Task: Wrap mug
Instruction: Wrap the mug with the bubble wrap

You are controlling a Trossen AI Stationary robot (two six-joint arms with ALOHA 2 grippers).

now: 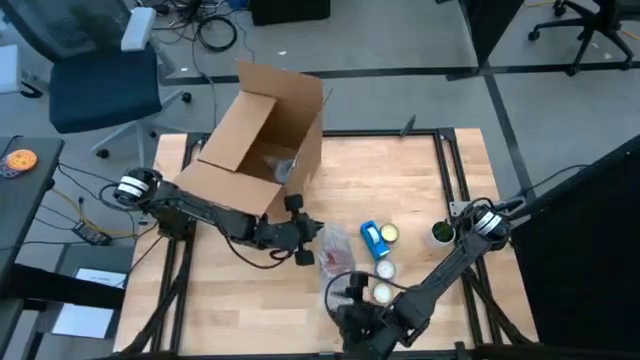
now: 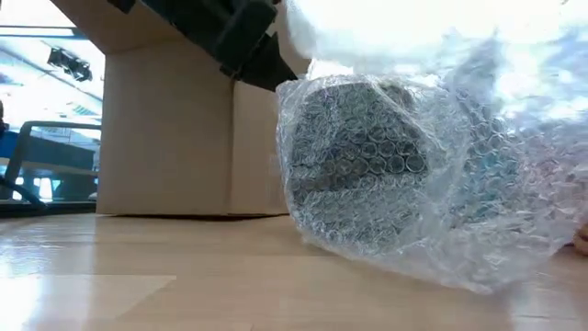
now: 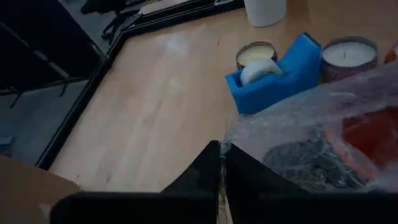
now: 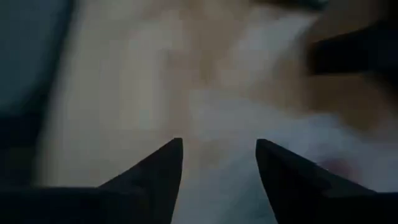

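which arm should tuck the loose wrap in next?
Probably the right. Its gripper is open and free near the table's front edge. The left gripper is shut on the bubble wrap covering the mug.

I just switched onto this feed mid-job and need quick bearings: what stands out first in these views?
The bubble-wrapped mug fills the low view, lying on the wooden table just in front of the open cardboard box. The left gripper is shut on the bubble wrap at the bundle's edge, near the blue tape dispenser and candles. The right gripper hangs open at the table's near edge.
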